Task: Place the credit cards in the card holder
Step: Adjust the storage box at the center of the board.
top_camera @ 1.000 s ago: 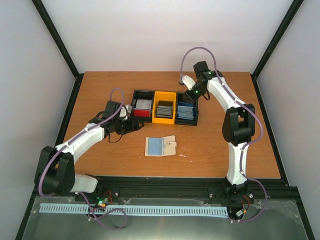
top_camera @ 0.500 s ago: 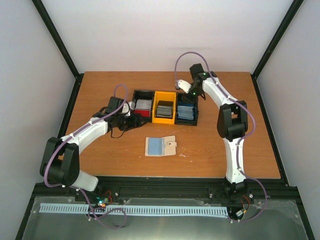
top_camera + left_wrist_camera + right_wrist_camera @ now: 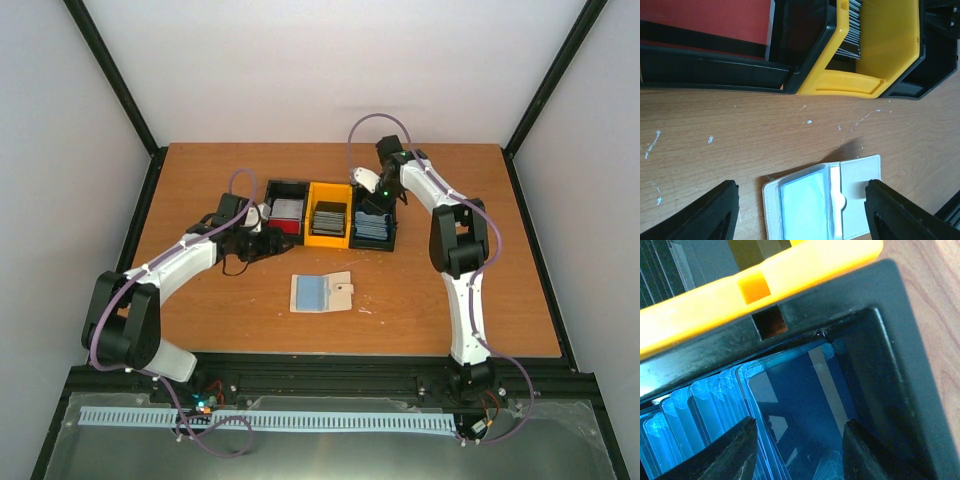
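Note:
The card holder [image 3: 321, 292] lies open on the table in front of the bin tray, with a pale blue card [image 3: 805, 205] in its clear pocket. My left gripper [image 3: 805, 212] hangs open well above the table, behind and to the left of the card holder [image 3: 862, 185], touching nothing. Loose credit cards stand in the tray: silver-and-red [image 3: 285, 212], dark grey [image 3: 328, 218] and blue [image 3: 372, 225]. My right gripper [image 3: 800, 447] is lowered into the blue compartment, and its open fingers flank the rearmost blue card [image 3: 800, 405] by its faces.
The black-and-yellow bin tray [image 3: 330, 241] stands at the middle back of the table. Its yellow wall [image 3: 765, 285] and black rim [image 3: 900, 365] closely surround my right gripper. In the left wrist view the tray's front wall [image 3: 715, 75] is just beyond the card holder.
My right gripper has moved down from just above the tray into the blue compartment, and its jaws have narrowed a little. My left gripper has shifted slightly toward the tray.

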`<action>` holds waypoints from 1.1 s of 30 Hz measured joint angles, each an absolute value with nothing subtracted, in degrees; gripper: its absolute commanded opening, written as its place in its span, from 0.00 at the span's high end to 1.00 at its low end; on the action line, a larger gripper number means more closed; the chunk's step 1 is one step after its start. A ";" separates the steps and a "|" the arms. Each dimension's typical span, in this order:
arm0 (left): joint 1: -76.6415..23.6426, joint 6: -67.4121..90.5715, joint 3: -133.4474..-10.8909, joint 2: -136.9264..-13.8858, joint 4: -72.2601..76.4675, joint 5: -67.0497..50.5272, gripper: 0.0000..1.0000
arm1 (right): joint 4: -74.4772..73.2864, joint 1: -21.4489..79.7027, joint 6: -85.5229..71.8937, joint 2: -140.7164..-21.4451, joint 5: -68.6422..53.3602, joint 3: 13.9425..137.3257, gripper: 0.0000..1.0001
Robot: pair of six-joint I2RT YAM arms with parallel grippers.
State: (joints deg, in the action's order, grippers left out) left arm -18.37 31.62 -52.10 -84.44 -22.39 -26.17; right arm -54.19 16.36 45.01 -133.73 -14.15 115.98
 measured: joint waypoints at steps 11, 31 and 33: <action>-18.37 31.59 -52.16 -84.64 -22.39 -25.87 0.30 | -53.30 16.34 44.53 -134.21 -13.21 115.96 0.54; -18.37 31.59 -52.36 -85.56 -22.37 -25.08 0.30 | -49.47 16.36 42.83 -134.23 -10.90 115.96 0.60; -18.37 31.62 -52.36 -85.56 -22.39 -24.58 0.30 | -49.23 16.36 42.65 -134.23 -10.92 115.96 0.61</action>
